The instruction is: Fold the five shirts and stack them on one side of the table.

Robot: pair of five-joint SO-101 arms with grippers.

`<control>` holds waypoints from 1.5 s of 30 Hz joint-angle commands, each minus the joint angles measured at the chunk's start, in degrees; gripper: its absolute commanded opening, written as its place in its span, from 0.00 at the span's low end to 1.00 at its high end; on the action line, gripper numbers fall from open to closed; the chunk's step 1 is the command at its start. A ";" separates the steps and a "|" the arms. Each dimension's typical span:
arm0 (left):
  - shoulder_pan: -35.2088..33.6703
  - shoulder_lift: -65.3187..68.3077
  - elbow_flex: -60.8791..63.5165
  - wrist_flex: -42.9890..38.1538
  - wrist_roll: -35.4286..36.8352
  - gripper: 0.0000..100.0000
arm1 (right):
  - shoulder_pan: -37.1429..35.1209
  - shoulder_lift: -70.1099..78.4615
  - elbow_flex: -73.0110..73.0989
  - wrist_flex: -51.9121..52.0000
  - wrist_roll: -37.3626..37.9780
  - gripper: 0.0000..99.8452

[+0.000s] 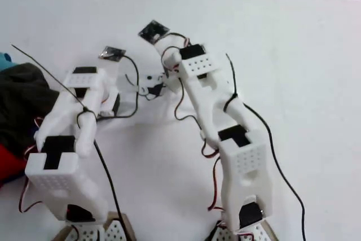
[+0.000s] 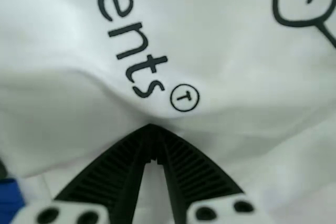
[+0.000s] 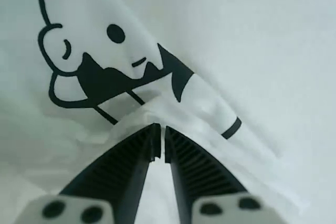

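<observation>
Because the bench (image 1: pixel 344 15) and the white shirt (image 2: pixel 220 51) spread over it are the same colour, the high view does not show the shirt's edges. I cannot tell which way its collar points or how its long axis runs. The cloth lies directly under both end effectors and ends just ahead and to the right of the right one. The pile of shirts (image 1: pixel 20 100), dark with red and blue in it, sits on the outer side of the left arm (image 1: pixel 67 134), well away from the right arm (image 1: pixel 225 128). The left end effector (image 2: pixel 152 145) has its fingers closed, with a raised ridge of the white shirt pinched at the tips. The right end effector (image 3: pixel 158 140) is also closed but for a sliver, gripping a pucker of the same cloth. The print is the only clue to direction. The lettering (image 2: pixel 134 51) runs just ahead of the left end effector, and the cartoon figure (image 3: pixel 100 72) lies just ahead of the right one, so the front faces up. The step in hand looks like the first fold. To do it well, I would raise both pinches together and level, keep the span between them taut, and carry it straight across so the edge lands square without dragging wrinkles.
</observation>
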 commanded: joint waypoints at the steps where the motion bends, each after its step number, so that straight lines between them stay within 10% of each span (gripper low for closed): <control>1: -0.88 0.44 -0.48 0.26 0.44 0.03 | 0.66 -0.48 -1.41 0.22 -0.70 0.02; 14: -0.79 0.26 -4.79 6.42 0.44 0.03 | 7.87 -13.85 -6.86 23.34 2.46 0.02; 28: 2.37 0.26 -20.26 27.87 0.26 0.03 | 16.31 -17.10 15.38 12.35 3.43 0.02; 45: 6.24 0.35 0.57 9.93 -0.09 0.03 | 18.51 -22.11 27.52 -0.22 8.97 0.02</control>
